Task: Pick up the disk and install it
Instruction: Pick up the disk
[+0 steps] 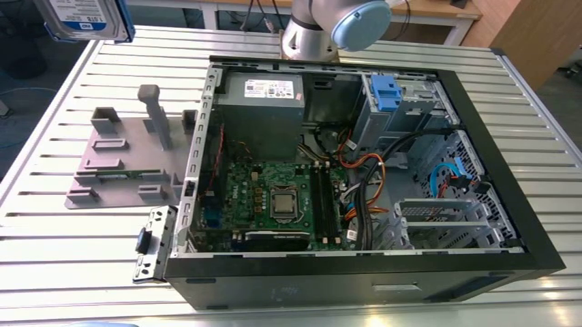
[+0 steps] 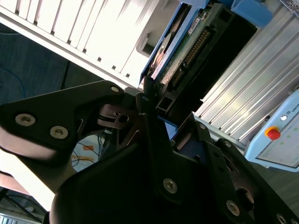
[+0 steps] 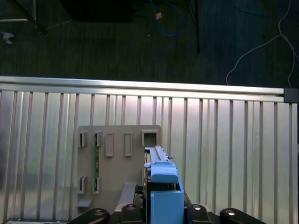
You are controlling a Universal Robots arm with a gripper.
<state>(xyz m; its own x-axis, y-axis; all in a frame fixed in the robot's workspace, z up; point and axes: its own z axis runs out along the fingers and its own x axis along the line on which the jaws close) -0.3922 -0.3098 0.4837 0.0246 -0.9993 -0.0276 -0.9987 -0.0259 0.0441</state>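
Closed jaws clamp the silver-grey metal disk (image 1: 84,17) by its blue plastic bracket, held clear of the slatted metal bench (image 1: 54,272) — pickup looks done. Installing calls for squaring it to the open black computer case (image 1: 364,279).

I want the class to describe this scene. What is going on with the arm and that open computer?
The arm's gripper is clamped on the disk, a hard drive in a blue bracket, and holds it in the air above the slatted table. In the first wrist view the grey fixture plate lies below it. The open computer case lies on the table, and the disk is not yet inside it.
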